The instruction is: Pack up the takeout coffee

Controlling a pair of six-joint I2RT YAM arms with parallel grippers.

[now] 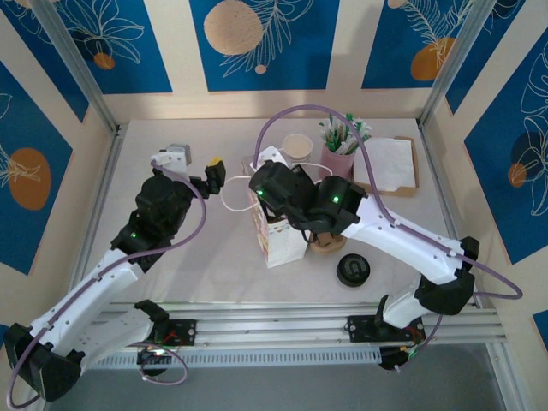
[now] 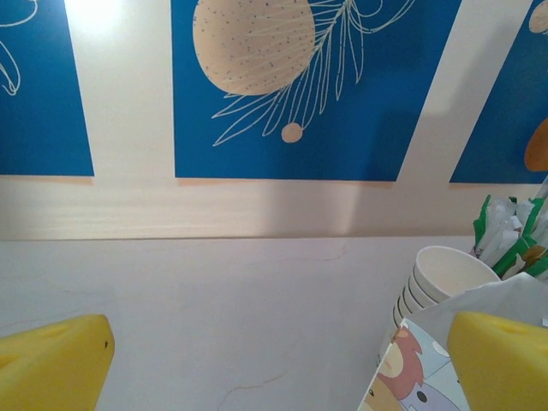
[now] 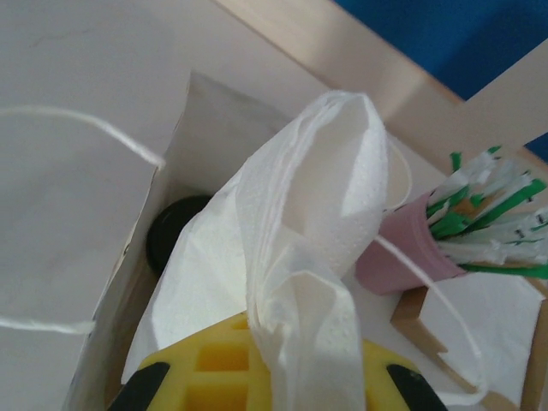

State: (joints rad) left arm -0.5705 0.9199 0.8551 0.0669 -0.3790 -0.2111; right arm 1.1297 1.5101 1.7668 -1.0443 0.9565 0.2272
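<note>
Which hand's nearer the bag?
Right. The right hand is over the bag, pinching a napkin into it; the left hand is open, off to the bag's left.

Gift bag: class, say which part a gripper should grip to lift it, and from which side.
Probably the string handle looping out from the gift bag's rim toward the open left gripper, approached from above on that side. The bag stands upright and open with a napkin in its mouth, so pinching its thin walls risks crushing it.
</note>
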